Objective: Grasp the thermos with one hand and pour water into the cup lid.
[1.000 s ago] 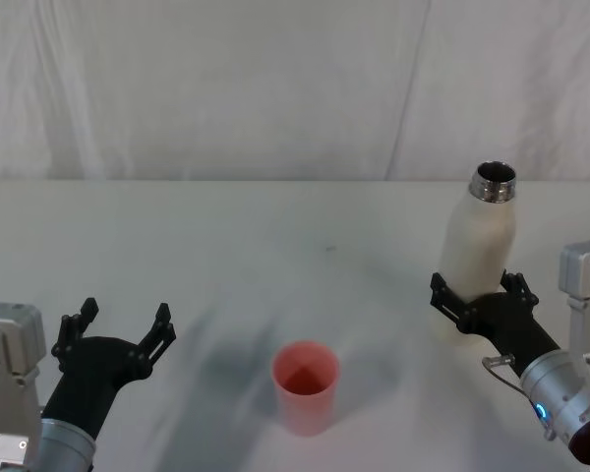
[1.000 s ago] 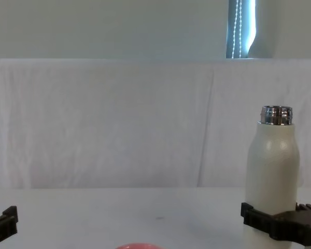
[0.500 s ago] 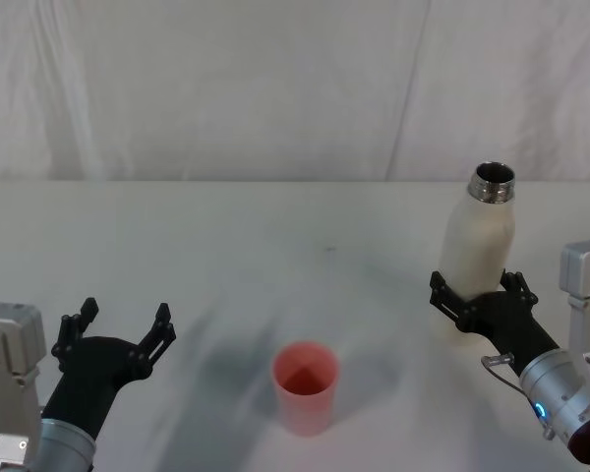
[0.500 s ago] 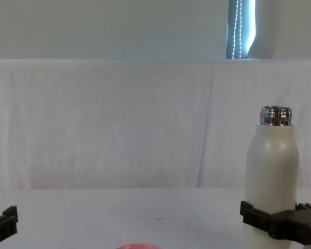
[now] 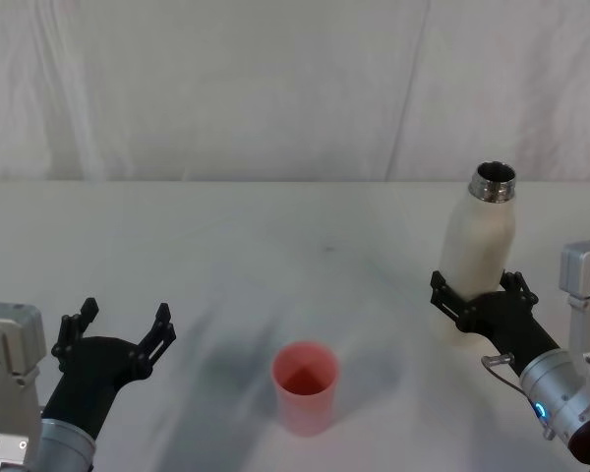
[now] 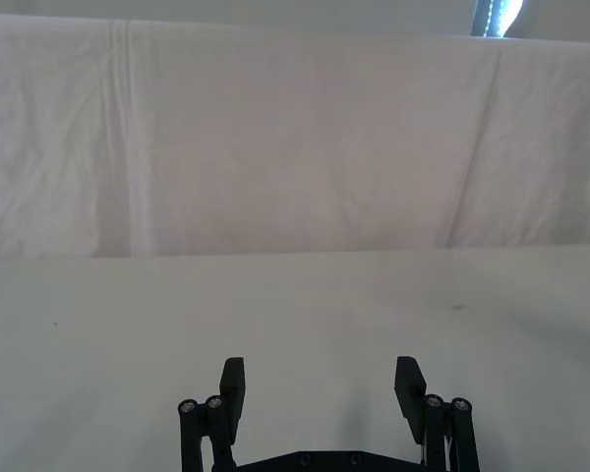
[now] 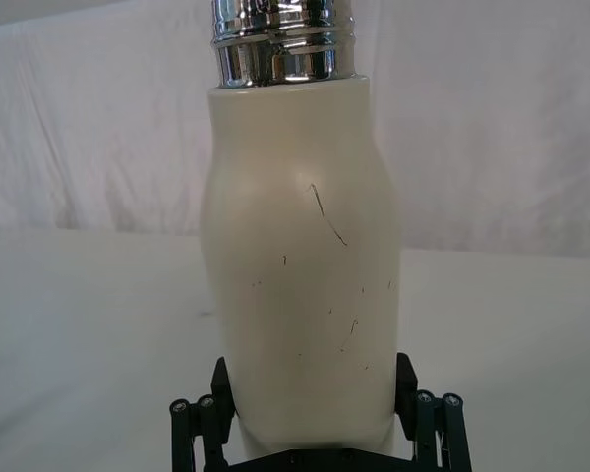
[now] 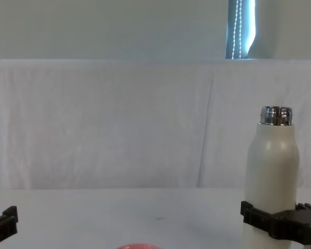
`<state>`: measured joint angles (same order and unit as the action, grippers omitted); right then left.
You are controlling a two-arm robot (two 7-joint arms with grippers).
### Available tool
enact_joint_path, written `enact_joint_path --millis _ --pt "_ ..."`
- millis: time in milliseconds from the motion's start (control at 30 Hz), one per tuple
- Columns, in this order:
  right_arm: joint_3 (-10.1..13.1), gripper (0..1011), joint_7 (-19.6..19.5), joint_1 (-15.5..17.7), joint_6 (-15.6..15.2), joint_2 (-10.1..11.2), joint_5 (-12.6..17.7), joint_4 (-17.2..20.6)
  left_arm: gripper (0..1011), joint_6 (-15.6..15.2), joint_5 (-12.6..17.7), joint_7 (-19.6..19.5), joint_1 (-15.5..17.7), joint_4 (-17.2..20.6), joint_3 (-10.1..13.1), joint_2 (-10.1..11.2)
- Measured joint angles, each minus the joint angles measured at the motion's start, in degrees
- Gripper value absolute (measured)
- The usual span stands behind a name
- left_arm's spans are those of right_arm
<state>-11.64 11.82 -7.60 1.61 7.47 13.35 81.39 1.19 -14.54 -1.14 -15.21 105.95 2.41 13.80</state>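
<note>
Thermos (image 5: 480, 254) upright, right gripper (image 5: 480, 305) clamped low on its body (mouth uncapped) for tipping toward cup lid; left gripper (image 5: 118, 331) spread empty.

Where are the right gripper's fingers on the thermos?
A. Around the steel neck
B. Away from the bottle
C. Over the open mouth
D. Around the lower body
D: the right gripper has its fingers on either side of the lower body of the upright thermos, well below the steel neck.
</note>
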Motion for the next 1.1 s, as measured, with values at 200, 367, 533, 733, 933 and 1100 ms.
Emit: enact_joint_path --millis 200,367,533,733,933,1100 --pt "0.0 964 0.0 0.0 0.0 0.0 0.0 0.0 1001 0.0 0.0 0.0 0.0 0.0 0.0 0.0" --pt "0.0 964 0.0 0.0 0.0 0.0 0.0 0.0 1001 0.0 0.0 0.0 0.0 0.0 0.0 0.0" --pt "0.0 964 0.0 0.0 0.0 0.0 0.0 0.0 1001 0.0 0.0 0.0 0.0 0.0 0.0 0.0" --pt "-0.1 964 0.0 0.0 0.0 0.1 -0.2 0.1 1001 0.0 0.0 0.0 0.0 0.0 0.0 0.0" --pt "-0.6 964 -0.3 0.3 0.1 0.6 -1.6 1.0 1001 0.0 0.0 0.0 0.0 0.0 0.0 0.0" --pt "-0.8 964 -0.5 0.7 0.4 1.1 -2.6 2.2 1001 0.0 0.0 0.0 0.0 0.0 0.0 0.0"
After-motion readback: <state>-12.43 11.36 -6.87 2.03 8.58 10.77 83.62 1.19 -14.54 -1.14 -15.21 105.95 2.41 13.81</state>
